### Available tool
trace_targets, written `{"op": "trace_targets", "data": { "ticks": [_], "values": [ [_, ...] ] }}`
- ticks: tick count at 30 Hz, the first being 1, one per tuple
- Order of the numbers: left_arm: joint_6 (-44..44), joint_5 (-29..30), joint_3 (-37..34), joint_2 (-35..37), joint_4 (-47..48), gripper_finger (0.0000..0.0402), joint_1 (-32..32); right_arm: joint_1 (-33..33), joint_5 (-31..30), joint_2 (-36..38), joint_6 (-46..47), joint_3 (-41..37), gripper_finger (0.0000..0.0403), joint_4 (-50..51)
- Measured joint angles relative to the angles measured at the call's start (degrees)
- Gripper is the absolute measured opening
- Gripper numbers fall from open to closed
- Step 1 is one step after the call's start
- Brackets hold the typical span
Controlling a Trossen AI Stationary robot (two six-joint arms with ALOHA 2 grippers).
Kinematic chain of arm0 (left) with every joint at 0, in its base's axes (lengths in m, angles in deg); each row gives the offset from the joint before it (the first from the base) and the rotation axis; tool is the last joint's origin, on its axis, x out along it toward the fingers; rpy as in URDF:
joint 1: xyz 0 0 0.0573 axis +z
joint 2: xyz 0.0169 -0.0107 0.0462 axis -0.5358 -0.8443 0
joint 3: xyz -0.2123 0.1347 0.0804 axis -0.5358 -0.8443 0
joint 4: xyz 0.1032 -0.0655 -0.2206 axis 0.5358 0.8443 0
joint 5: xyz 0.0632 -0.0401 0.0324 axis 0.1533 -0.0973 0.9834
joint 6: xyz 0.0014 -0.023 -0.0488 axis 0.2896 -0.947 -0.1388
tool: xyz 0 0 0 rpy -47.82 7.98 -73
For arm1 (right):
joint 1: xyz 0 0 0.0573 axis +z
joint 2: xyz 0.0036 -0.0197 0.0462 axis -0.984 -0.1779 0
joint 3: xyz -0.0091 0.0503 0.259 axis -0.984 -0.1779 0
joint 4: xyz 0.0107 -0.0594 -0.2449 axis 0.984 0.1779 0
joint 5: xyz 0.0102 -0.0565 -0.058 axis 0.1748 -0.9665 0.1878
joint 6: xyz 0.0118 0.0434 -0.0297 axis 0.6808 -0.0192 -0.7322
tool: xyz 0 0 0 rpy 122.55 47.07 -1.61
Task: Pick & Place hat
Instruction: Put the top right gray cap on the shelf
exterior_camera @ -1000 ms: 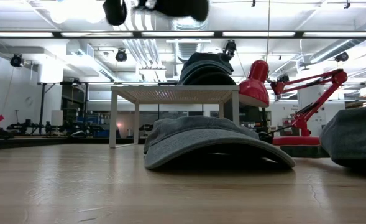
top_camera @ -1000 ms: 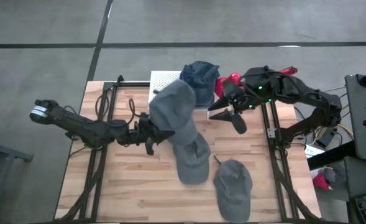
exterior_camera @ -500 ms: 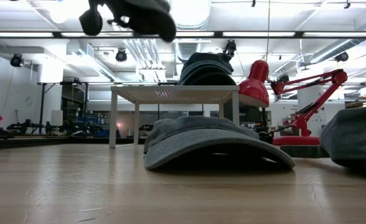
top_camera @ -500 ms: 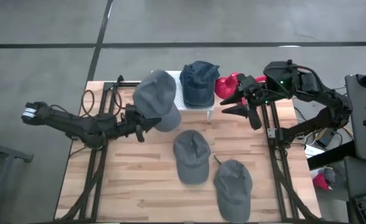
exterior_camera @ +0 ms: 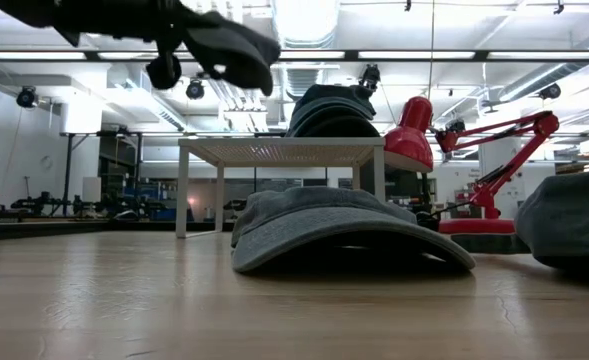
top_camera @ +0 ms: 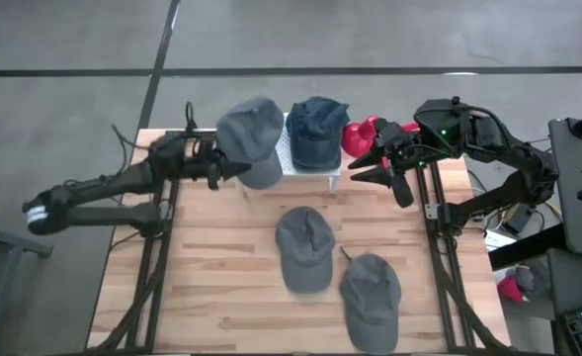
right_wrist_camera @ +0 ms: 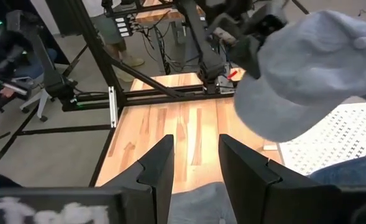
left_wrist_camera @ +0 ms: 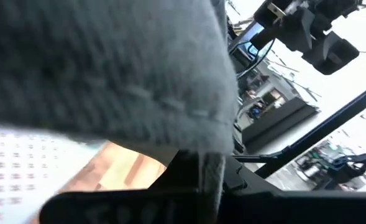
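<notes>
From above we see the left gripper (top_camera: 214,168) clamped on a grey hat (top_camera: 250,138), held up over the back left part of the table (top_camera: 211,287), with the hat's far edge over the white stand (top_camera: 289,158). A blue hat (top_camera: 317,131) sits on that stand. Two more grey hats lie on the wood: a middle hat (top_camera: 304,247) and a near hat (top_camera: 372,295), just beside each other. The right gripper (top_camera: 389,178) hangs by the table's right back edge, next to a red lamp (top_camera: 363,135); its fingers stand partly apart with nothing between them.

From table height we see the left gripper (exterior_camera: 164,70) high up at the left with the grey hat (exterior_camera: 229,48) in its grip, well above the stand (exterior_camera: 282,152). The blue hat (exterior_camera: 326,110) rests on the stand, the lamp (exterior_camera: 411,130) just to its right. The middle hat (exterior_camera: 349,238) lies flat on the table (exterior_camera: 174,310), and the near hat (exterior_camera: 572,225) shows at the right edge.

In the left wrist view the grey hat (left_wrist_camera: 102,68) fills most of the picture, pinched between the dark fingers (left_wrist_camera: 195,186).

In the right wrist view we see the right gripper's fingers (right_wrist_camera: 158,171) a narrow gap apart, empty, and beyond them the left gripper (right_wrist_camera: 248,31) gripping the grey hat (right_wrist_camera: 313,74) above the stand (right_wrist_camera: 332,140).
</notes>
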Motion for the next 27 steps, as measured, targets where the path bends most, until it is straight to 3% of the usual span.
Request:
{"op": "trace_targets", "data": {
  "ticks": [5, 11, 16, 27],
  "values": [
    [-1.10, -17.79, 0.00, -2.21, -0.19, 0.0001, 12.80, 0.00, -0.01, 0.00, 0.00, -0.35, 0.0128, -0.19],
    [-0.48, -30.42, 0.00, -6.65, -2.20, 0.0001, 20.52, 0.00, -0.01, -0.04, -0.01, -1.37, 0.0134, -0.21],
    [0.18, -34.75, 0.00, -11.71, -6.79, 0.0001, 21.18, 0.00, -0.03, -0.04, -0.01, -2.17, 0.0129, -0.26],
    [0.83, -38.21, 0.00, -18.91, -11.38, 0.0001, 23.72, 0.00, -0.04, -0.04, 0.43, -2.32, 0.0109, -0.36]
  ]
}}
